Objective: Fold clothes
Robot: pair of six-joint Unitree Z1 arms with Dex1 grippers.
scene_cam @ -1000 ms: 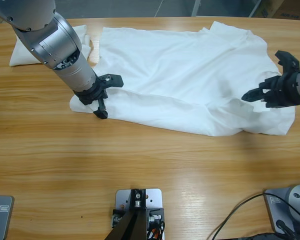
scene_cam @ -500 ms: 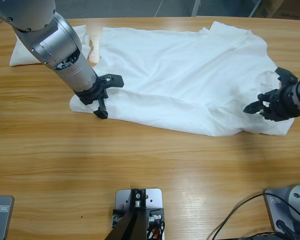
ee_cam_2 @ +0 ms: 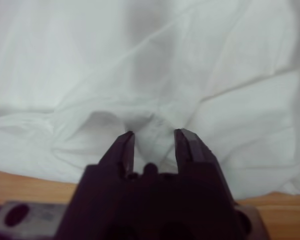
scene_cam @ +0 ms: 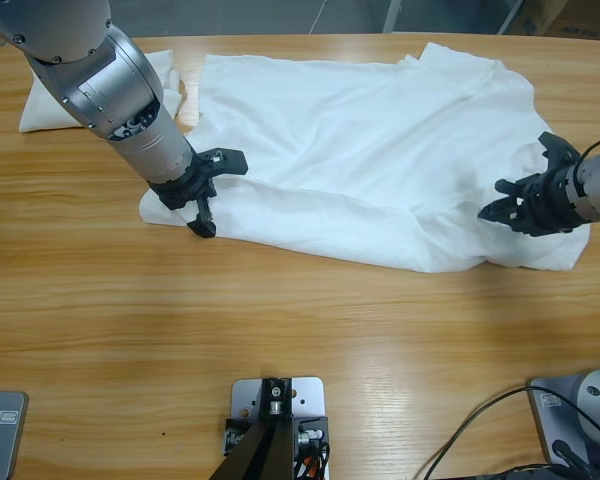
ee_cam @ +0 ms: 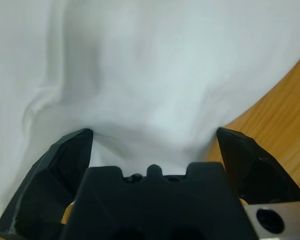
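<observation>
While the white T-shirt [scene_cam: 370, 150] lies spread and rumpled across the wooden worktop [scene_cam: 280, 330], two silver-grey arms work at its opposite ends. The left claw [scene_cam: 208, 196] stands released, its jaws splayed wide over the shirt's edge; in its wrist view the cloth fills the space ahead of it and between the jaws, with bare wood just off to one side. The right claw [scene_cam: 523, 205] hangs over the far end of the shirt, its jaws drawn close together with only a narrow gap, a raised pucker of fabric directly ahead of the tips. Whether any cloth is actually pinched there, I cannot tell.

The step in hand looks like taking hold of both ends before a fold. Done well, each claw would likely come down onto a single ridge of cloth at the hem, bite through to the layer it means to lift and no more, and close fully before either arm rises. Lifting both ends together, at one pace, should keep the soft cotton from dragging or bunching further.

By count: one large T-shirt; one smaller folded white garment [scene_cam: 55, 105] behind the left arm's forearm, well apart from its claw; two arms, two claws.
</observation>
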